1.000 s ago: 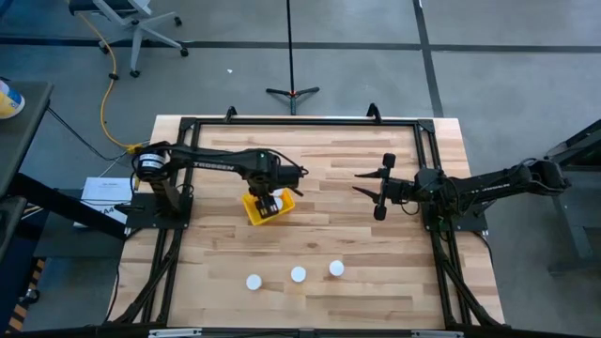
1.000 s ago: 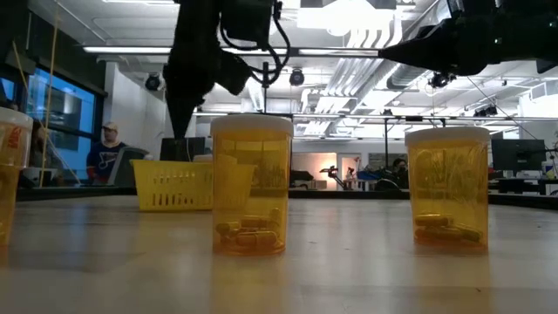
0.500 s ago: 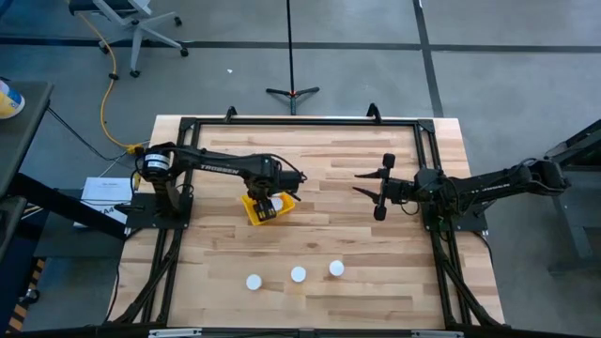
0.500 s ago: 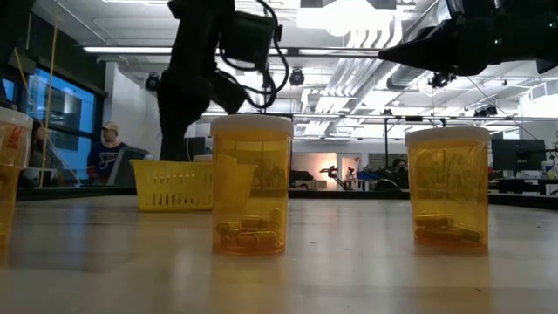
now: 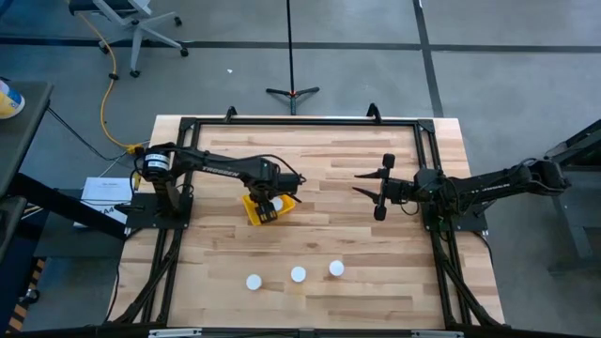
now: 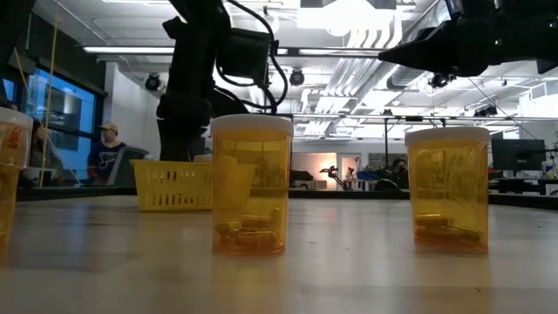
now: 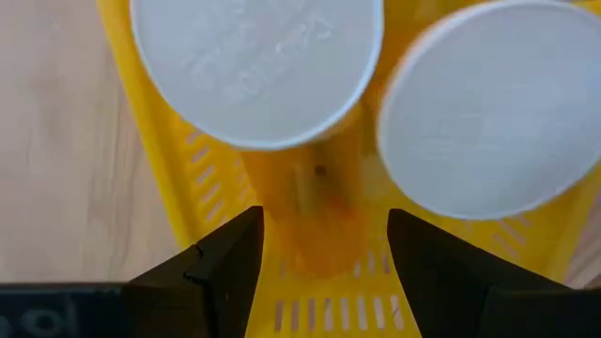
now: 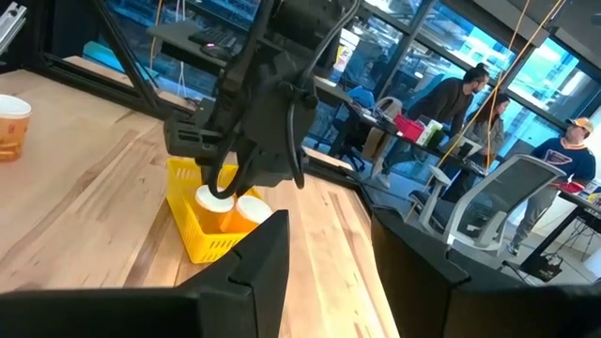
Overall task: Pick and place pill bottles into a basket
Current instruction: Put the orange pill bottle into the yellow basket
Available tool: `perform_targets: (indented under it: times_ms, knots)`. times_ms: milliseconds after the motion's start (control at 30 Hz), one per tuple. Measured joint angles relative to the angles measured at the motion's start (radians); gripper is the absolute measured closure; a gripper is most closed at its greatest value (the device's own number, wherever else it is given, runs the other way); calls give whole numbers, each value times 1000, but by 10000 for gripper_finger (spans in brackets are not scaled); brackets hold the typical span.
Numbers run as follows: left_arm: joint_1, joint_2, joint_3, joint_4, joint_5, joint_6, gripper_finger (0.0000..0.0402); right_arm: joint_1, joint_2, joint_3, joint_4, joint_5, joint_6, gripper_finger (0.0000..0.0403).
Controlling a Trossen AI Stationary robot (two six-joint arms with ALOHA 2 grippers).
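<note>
The yellow basket (image 5: 254, 208) stands left of the table's centre. My left gripper (image 5: 269, 202) hangs over it, fingers down inside it, part open round one pill bottle (image 7: 255, 66). A second bottle (image 7: 488, 113) stands beside it in the basket. Both white caps also show in the right wrist view (image 8: 230, 202). Three more bottles stand in a row near the front edge (image 5: 254, 282) (image 5: 298, 274) (image 5: 336, 268). My right gripper (image 5: 362, 185) is open and empty, right of centre above the table. My left gripper has the orange body (image 7: 319, 211) of the pill bottle between its two fingers (image 7: 221, 268), below the white cap. The fingers come from above, pointing down into the basket. The bottle stands upright; whether its base rests on the basket floor is hidden.
The black frame (image 5: 300, 120) runs round the table. In the low view the front bottles (image 6: 251, 183) (image 6: 447, 187) stand close to the camera, with the basket (image 6: 174, 185) behind them. People sit in the room beyond the table (image 8: 573, 155).
My left gripper has gone down into the basket. My right arm has kept still.
</note>
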Motion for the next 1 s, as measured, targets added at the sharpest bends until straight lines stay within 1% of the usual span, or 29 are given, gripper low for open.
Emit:
perform_targets:
  times_ms: [200, 333, 633, 700, 867, 1000]
  knots:
    - [0, 0, -27, 30, -6, -12, 140, 0, 0, 0, -1, 0, 0, 259]
    - [0, 0, -58, 79, -6, -26, 140, 0, 0, 0, -1, 0, -3, 259]
    - [0, 0, -97, 85, -9, -34, 142, 0, 0, 0, -1, 0, -4, 259]
    - [0, 0, -102, 87, -9, -33, 154, 0, 0, 0, -1, 0, -4, 259]
    - [0, 0, -103, 85, -10, -29, 201, 0, 0, 0, -1, 0, -4, 259]
    - [0, 0, -103, 85, -10, -21, 204, 0, 0, 0, -1, 0, -4, 259]
